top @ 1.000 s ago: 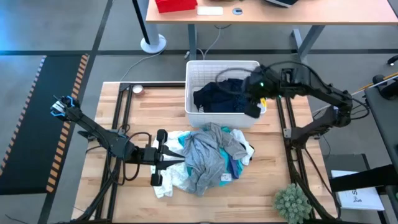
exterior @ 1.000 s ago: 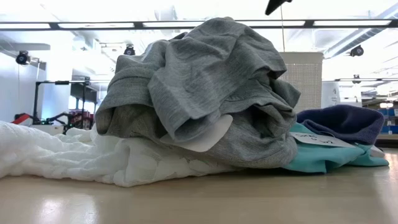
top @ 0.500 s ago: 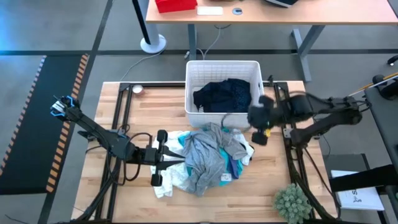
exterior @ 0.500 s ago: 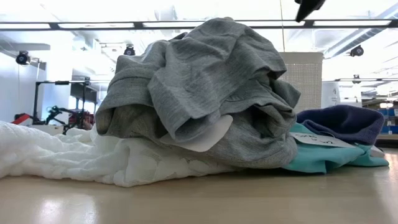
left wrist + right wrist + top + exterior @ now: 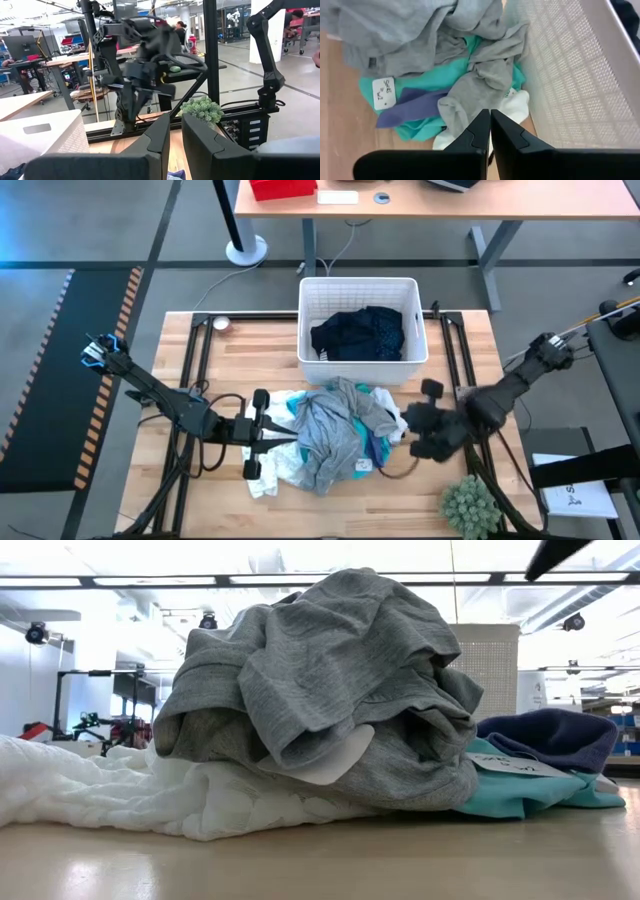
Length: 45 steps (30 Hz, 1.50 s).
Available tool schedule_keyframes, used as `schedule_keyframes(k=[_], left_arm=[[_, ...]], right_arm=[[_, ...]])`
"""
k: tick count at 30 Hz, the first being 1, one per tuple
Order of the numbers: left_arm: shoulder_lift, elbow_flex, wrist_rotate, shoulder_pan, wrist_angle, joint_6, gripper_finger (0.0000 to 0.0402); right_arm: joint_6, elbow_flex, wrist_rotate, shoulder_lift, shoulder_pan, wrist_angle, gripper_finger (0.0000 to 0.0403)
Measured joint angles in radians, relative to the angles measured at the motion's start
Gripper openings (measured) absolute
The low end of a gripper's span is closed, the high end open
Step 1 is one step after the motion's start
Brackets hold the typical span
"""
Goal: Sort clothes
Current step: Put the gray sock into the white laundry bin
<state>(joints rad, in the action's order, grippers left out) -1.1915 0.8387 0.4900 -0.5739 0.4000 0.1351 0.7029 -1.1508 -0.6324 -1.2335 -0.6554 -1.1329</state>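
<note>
Heaped at the middle of the pale plank table [image 5: 250,345], the clothes [image 5: 335,435] form a soft mound: a rumpled grey knit [image 5: 330,680] on top, quilted white fabric [image 5: 90,790] and smooth turquoise cloth [image 5: 432,77] spilling beneath, while a dark navy patterned garment [image 5: 358,335] lies crumpled inside the white rectangular plastic bin [image 5: 358,288], its mesh-textured wall just behind the pile. Beside the mound's right edge hangs the right gripper [image 5: 408,438], its dark wedge-shaped fingers [image 5: 507,137] pressed together on nothing; at the left edge, the left gripper [image 5: 285,442] has its fingers nearly closed, and whether they pinch any cloth cannot be told.
</note>
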Motion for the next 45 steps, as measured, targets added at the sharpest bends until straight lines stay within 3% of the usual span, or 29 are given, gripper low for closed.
schedule_keyframes(k=[6,12,14,19,27,32,37,45], left_arm=[[0.0,0.0,0.0,0.0,0.001,-0.002,0.0036],[0.0,0.0,0.0,0.001,0.003,-0.001,0.0036],[0.0,0.0,0.0,0.001,0.004,-0.001,0.0036],[0.0,0.0,0.0,0.002,0.004,0.002,0.0036],[0.0,0.0,0.0,0.003,0.004,0.003,0.0036],[0.0,0.0,0.0,0.01,0.005,0.004,0.0036],[0.0,0.0,0.0,0.011,0.006,0.004,0.0036],[0.0,0.0,0.0,0.013,0.003,0.005,0.0036]], right_arm=[[0.1,0.117,-0.039,0.0,-0.12,0.138,0.0],[-0.025,0.253,0.005,-0.012,-0.136,0.521,0.0],[-0.069,0.264,0.006,-0.029,-0.122,0.566,0.0],[-0.085,0.271,0.003,-0.08,-0.119,0.553,0.0021],[-0.084,0.273,-0.08,-0.197,-0.099,0.484,0.0116],[-0.083,0.273,-0.145,-0.264,-0.073,0.436,0.0155],[-0.068,0.278,-0.157,-0.302,-0.031,0.398,0.0161],[-0.112,0.295,-0.153,-0.324,0.02,0.405,0.0127]])
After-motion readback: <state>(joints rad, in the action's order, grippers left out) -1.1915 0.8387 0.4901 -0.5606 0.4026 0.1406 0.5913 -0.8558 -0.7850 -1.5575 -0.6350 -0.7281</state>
